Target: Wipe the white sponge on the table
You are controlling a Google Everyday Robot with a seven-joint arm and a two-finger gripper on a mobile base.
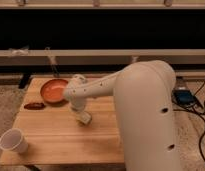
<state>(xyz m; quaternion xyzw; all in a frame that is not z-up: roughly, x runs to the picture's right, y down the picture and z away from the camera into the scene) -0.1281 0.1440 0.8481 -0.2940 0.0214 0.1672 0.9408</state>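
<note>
The light-wood table fills the lower left of the camera view. My white arm reaches in from the right across it. My gripper points down at the middle of the tabletop. The white sponge shows as a small off-white block right under the gripper's tip, resting on the wood. The gripper sits on or around the sponge.
An orange bowl stands at the table's back left. A dark reddish object lies just left of and in front of it. A white paper cup stands at the front left corner. Cables and a blue device lie on the floor at right.
</note>
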